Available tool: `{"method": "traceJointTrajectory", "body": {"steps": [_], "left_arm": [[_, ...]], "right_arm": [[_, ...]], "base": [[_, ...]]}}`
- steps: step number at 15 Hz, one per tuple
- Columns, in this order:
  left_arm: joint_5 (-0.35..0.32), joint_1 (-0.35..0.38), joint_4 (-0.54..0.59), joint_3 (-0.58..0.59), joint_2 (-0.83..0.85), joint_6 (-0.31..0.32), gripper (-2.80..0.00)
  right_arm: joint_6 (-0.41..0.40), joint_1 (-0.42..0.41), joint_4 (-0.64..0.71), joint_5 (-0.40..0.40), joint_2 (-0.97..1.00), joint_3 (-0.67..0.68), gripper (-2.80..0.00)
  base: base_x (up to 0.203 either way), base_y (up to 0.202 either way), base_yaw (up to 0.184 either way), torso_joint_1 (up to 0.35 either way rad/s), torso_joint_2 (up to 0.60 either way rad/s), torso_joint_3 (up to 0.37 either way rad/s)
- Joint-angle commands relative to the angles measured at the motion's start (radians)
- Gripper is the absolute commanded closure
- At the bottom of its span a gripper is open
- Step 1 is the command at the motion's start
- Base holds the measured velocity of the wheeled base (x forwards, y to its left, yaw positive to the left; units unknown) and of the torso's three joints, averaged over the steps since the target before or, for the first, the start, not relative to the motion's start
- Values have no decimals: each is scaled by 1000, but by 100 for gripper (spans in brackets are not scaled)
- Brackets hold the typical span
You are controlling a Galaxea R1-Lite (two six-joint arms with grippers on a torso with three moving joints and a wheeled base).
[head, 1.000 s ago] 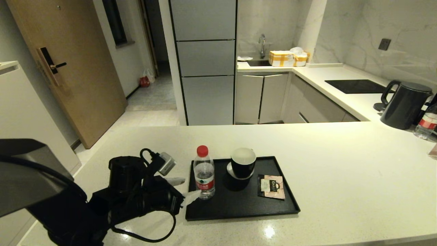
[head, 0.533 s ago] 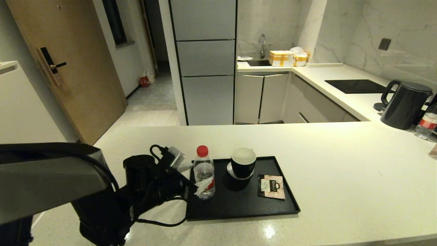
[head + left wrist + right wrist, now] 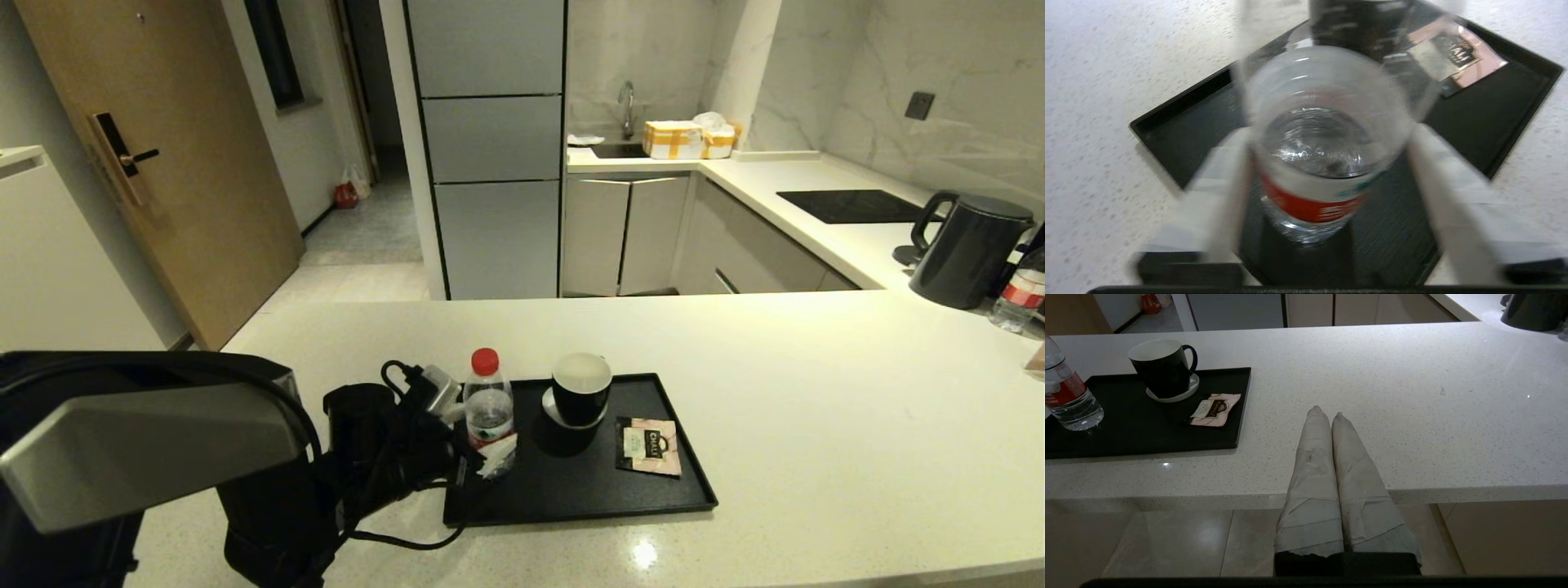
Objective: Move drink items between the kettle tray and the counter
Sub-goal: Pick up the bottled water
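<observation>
The clear water bottle (image 3: pixel 488 398) with red cap and red label stands upright at the left end of the black kettle tray (image 3: pixel 588 494). My left gripper (image 3: pixel 482 429) is open around the bottle's lower body, one white finger on each side. In the left wrist view the bottle (image 3: pixel 1327 134) fills the gap between the fingers (image 3: pixel 1224 192), with space left on one side. The pink-and-black tea sachet (image 3: pixel 650 446) lies flat on the tray's right part. My right gripper (image 3: pixel 1327 412) is shut and empty, held well above the front edge of the cream counter (image 3: pixel 816 408).
A black cup with white inside (image 3: pixel 581 389) stands on a coaster mid-tray, just right of the bottle. A dark grey kettle (image 3: pixel 967 249) and a second bottle (image 3: pixel 1020 298) stand at the far right. A black hob panel (image 3: pixel 853 206) lies behind them.
My left arm has moved right over the tray's left rim, and its open fingers now straddle the bottle instead of standing beside it. The bottle, cup and sachet have not moved.
</observation>
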Motion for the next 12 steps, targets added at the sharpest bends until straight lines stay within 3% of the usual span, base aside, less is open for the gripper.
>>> {"method": "traceJointTrajectory", "body": {"steps": [1,8,12], "left_arm": [[3,-2,-7,-1,3,0,0],[5,-8,-10,-1,-3,-3,0],[17,0,18,16,-105,-9,0]], "right_arm": [[0,1,0,0,0,2,0],[0,1,0,0,0,2,0],[0,1,0,0,0,2,0]], "base": [[0,0,0,0,0,0],[0,0,0,0,0,0],[0,0,0,0,0,0]]}}
